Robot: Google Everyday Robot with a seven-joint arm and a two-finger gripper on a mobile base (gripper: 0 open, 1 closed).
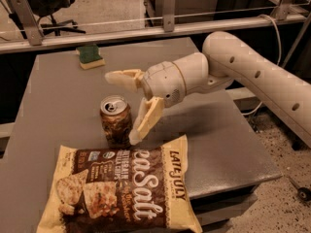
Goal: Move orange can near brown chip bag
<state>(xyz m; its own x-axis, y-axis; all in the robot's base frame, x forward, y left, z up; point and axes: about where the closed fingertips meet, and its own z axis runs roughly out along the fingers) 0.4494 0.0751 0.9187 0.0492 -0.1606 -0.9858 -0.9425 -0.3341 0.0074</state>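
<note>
The orange can [115, 124] stands upright on the grey table [228, 140], its base just behind the top edge of the brown chip bag [121, 191]. The bag lies flat at the table's front left, with "Sea Salt" and "Late July" lettering. My gripper [121, 108] is open, with its fingers spread wide around the can's right side. One finger [121, 76] points left behind the can. The other finger [146, 120] hangs down beside the can's right wall, close to it. The cream arm reaches in from the right.
A green-and-yellow sponge [90, 56] lies at the table's back left. A metal railing [165, 25] runs behind the table. An office chair [46, 4] stands on the floor beyond it. The table's right edge drops to the floor.
</note>
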